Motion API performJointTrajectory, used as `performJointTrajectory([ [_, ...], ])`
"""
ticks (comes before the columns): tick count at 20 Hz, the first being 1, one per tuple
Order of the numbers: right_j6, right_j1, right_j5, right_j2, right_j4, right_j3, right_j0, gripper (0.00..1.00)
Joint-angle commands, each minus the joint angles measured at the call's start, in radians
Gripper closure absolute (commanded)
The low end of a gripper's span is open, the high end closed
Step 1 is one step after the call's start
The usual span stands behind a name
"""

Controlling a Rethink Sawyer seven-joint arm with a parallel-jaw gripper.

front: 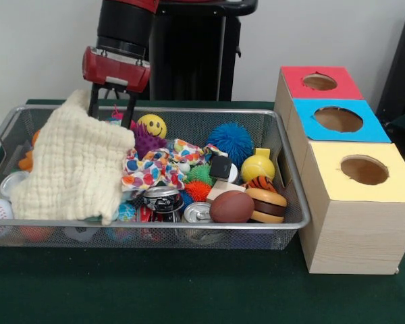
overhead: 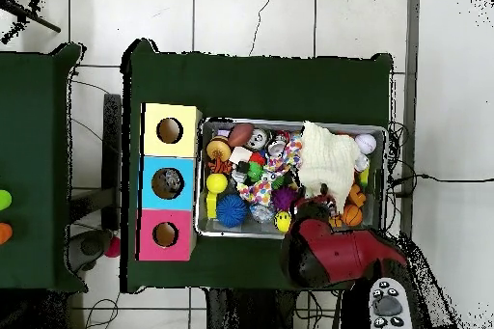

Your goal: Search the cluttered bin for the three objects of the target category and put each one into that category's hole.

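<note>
In the upper left of the front view we see the red and black gripper reaching down into the silver wire-mesh bin, its two dark fingers plunged behind the top edge of a cream waffle-weave cloth; the fingers stand apart, but we cannot tell whether they are clamped on the cloth, since their tips are hidden. The cloth is raised and drapes over the left half of the bin, down to its front rim. To its right lie a crumpled multicoloured spotted cloth, a yellow smiley ball, a blue spiky ball, a brown toy football and a silver drink can. At the right of the frame stands a wooden box with three round holes, topped red, blue and yellow. From overhead, the cream cloth covers the right part of the bin.
</note>
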Motion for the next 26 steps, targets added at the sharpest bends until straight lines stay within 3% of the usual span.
performJointTrajectory([
  [1, 0.113, 0.071, -0.056, -0.034, 0.053, -0.085, 0.006, 0.00],
  [8, 0.100, 0.017, 0.000, 0.010, 0.028, -0.069, -0.018, 0.00],
  [11, 0.111, 0.029, -0.026, 0.007, 0.039, -0.070, -0.020, 0.00],
  [17, 0.124, 0.135, -0.145, -0.012, 0.078, -0.099, -0.028, 0.00],
  [22, 0.113, 0.196, -0.091, 0.070, 0.023, -0.120, -0.087, 0.00],
  [26, 0.127, 0.249, -0.130, 0.079, 0.039, -0.128, -0.102, 0.00],
])
